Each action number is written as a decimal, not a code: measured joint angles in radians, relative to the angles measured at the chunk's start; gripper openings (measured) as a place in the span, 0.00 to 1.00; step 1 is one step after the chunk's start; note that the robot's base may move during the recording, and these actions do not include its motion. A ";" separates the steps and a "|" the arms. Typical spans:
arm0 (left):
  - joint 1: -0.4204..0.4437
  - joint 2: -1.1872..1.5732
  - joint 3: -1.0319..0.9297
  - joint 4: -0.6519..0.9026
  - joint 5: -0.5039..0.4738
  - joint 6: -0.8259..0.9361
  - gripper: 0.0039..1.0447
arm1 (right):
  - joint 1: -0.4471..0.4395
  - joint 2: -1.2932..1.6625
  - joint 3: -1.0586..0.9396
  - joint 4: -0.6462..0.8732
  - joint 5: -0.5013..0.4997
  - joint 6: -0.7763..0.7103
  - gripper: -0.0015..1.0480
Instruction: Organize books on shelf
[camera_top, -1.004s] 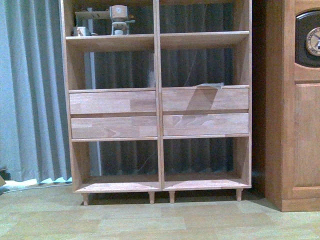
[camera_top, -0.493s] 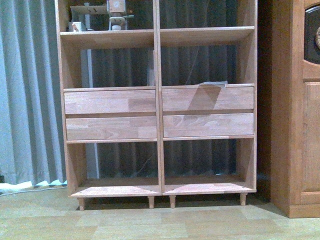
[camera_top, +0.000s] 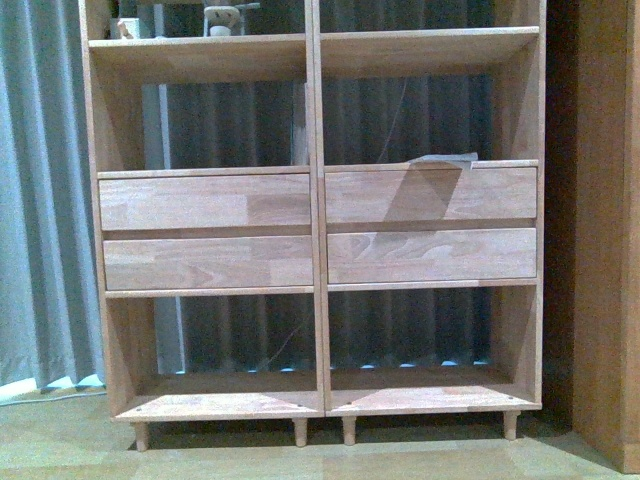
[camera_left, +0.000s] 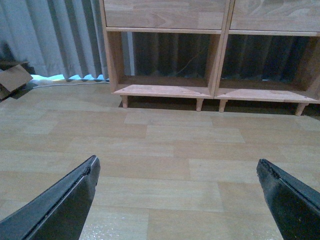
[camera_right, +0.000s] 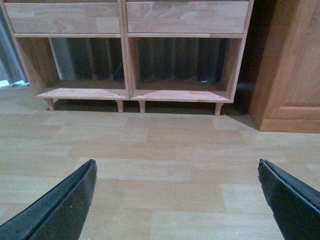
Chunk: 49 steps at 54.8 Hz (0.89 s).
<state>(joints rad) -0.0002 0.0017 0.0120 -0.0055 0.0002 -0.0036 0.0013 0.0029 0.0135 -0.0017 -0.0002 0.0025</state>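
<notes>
Grey pleated curtain (camera_top: 40, 200) hangs behind and to the left of everything, and it shows through the open backs of the furniture. Pale wood-plank floor (camera_left: 165, 145) runs up to it.

The shelf (camera_top: 420, 48) fills the front view. It is light natural wood with a central vertical divider and stands on short legs. Open compartments sit above and below two rows of plain drawers (camera_top: 205, 200), two per row. Both wrist views show the bottom compartments and legs from low down across the floor.

Darker panelled cabinet (camera_right: 290, 65) stands just beside the shelf's right side.

Left tool (camera_left: 177, 161) hangs above bare floor, facing the shelf's left half. Its black fingers (camera_left: 65, 205) are spread wide with nothing between them. Right tool (camera_right: 176, 162) is the same: fingers far apart, nothing held, aimed at the shelf's right half and the cabinet. Both are well apart from the shelf.

A flattened cardboard piece (camera_left: 12, 80) lies on the floor at the curtain's foot, left of the shelf.

Thin grey-teal item (camera_top: 440, 160) lies flat on the ledge directly above the upper right drawer, in the right middle compartment, one edge lifted a little. We take it for a thin plastic sheet.

Small white objects (camera_top: 222, 20) sit on the upper left board, cut off by the frame and too small to identify.
</notes>
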 joint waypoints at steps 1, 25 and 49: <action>0.000 0.000 0.000 0.000 0.000 0.000 0.93 | 0.000 0.000 0.000 0.000 0.000 0.000 0.93; 0.000 0.000 0.000 0.000 0.000 0.000 0.93 | 0.000 0.000 0.000 0.000 0.000 0.000 0.93; 0.000 0.000 0.000 0.000 -0.001 0.000 0.93 | 0.000 0.000 0.000 0.000 0.000 0.000 0.93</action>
<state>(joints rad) -0.0002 0.0017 0.0120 -0.0055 -0.0006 -0.0040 0.0013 0.0029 0.0135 -0.0017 -0.0006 0.0025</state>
